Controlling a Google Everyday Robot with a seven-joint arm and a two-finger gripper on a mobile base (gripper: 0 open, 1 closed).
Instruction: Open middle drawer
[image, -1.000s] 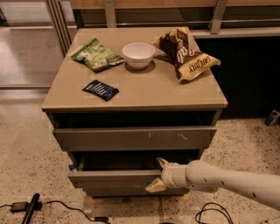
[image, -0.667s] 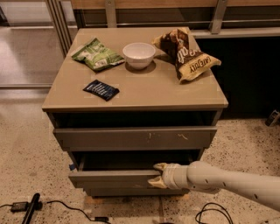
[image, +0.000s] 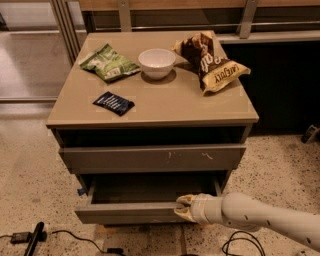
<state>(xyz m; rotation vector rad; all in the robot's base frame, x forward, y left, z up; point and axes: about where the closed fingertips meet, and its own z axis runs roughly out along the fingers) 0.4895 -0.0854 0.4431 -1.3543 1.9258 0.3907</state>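
The middle drawer (image: 125, 213) is the plain grey-brown front below the scratched front (image: 152, 158). It stands pulled partly out, and its dark inside (image: 150, 187) shows. My gripper (image: 183, 208) comes in from the lower right on a pale arm (image: 260, 218). It sits at the top edge of the drawer's front, right of its middle, touching it. A dark gap (image: 150, 136) runs under the cabinet top.
On the cabinet top (image: 165, 107) lie a green snack bag (image: 108, 62), a white bowl (image: 156, 62), a brown chip bag (image: 210, 62) and a dark blue packet (image: 113, 103). Cables (image: 65, 236) lie on the speckled floor in front. A dark wall panel stands at the right.
The middle drawer has slid a little further out toward the camera. My gripper has moved with its front edge, outward.
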